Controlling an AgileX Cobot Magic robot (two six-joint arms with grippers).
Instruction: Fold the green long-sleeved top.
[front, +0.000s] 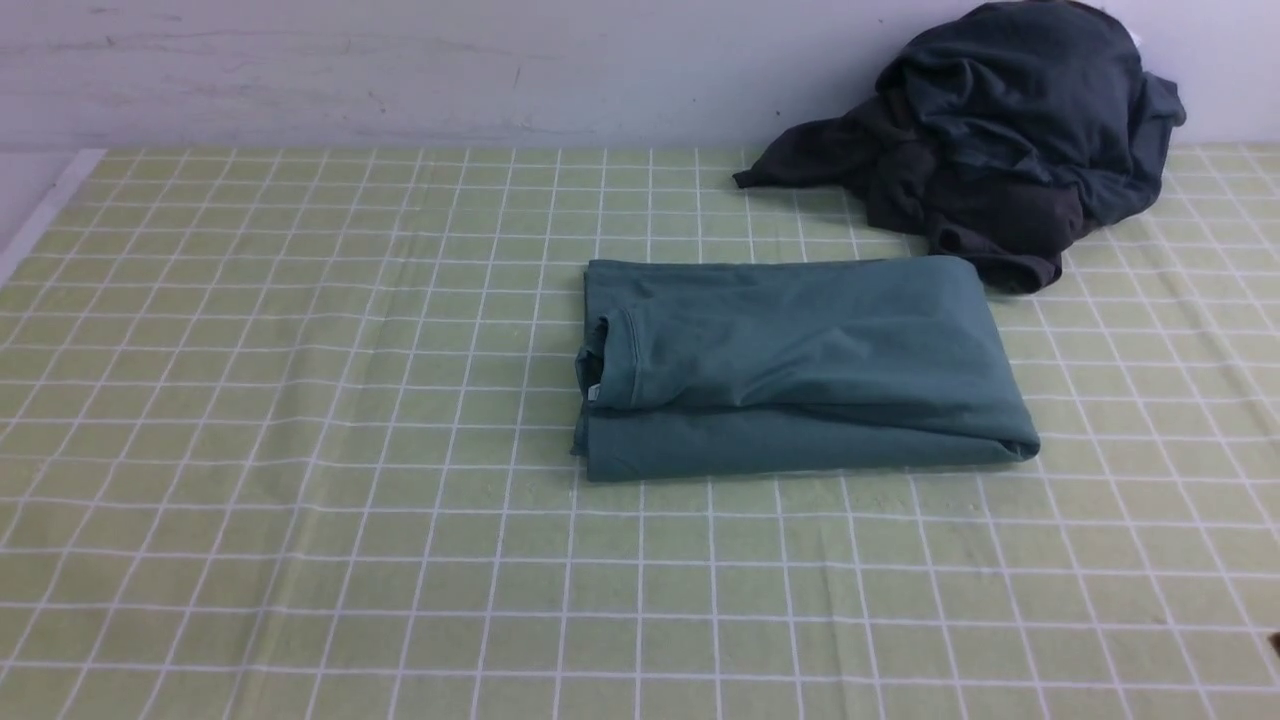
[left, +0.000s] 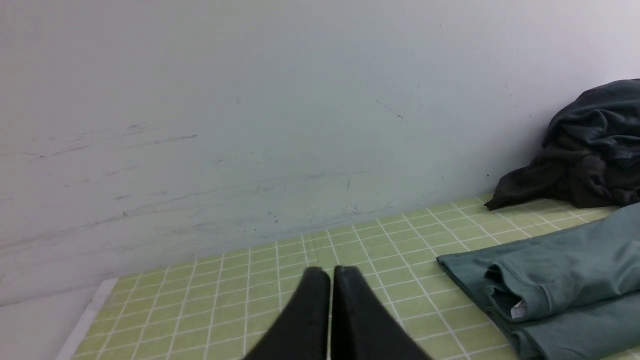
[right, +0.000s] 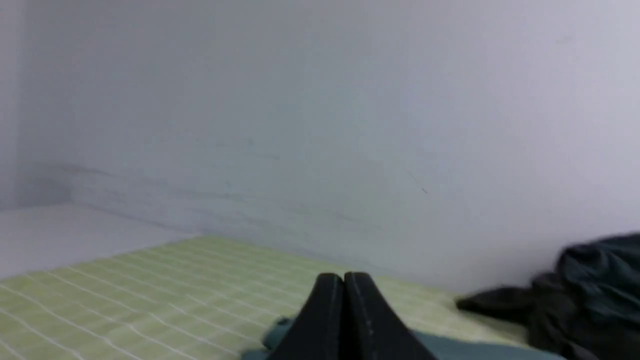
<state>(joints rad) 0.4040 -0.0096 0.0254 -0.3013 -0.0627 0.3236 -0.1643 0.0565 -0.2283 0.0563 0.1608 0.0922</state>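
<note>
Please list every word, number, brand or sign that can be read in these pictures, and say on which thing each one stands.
None can be read.
White neck label inside the collar of the folded green long-sleeved top: too small to read; no print can be made out.
Dark grey heap of clothing: no text shows.
Green checked tablecloth and wall: only grid lines and scuff marks, no writing.

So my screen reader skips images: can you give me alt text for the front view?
A green long-sleeved top lies folded into a neat rectangle on a green checked tablecloth. A dark grey heap of clothing sits behind it against the wall.
</note>
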